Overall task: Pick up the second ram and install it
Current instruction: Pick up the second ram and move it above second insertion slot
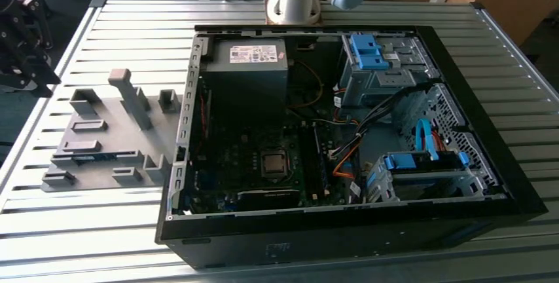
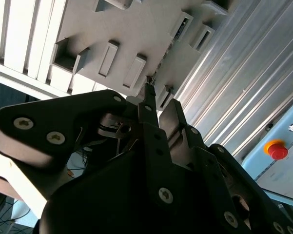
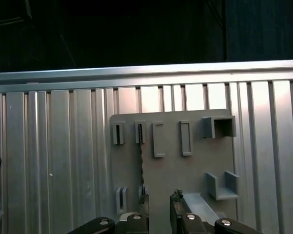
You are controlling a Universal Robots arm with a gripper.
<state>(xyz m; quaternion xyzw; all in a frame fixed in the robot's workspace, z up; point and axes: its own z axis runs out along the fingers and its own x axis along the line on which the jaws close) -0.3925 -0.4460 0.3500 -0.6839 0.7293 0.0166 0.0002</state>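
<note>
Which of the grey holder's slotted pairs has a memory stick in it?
The pair lined up with the hand: the second ram stands edge-on between its two slots, while the neighbouring pair on the grey holder is empty.

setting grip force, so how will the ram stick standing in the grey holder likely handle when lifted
The second ram stands on edge in the grey holder and shows as a thin, straight strip, so it is probably stiff and light for its length. Being so thin, it would likely tip flat if released outside that support.
</note>
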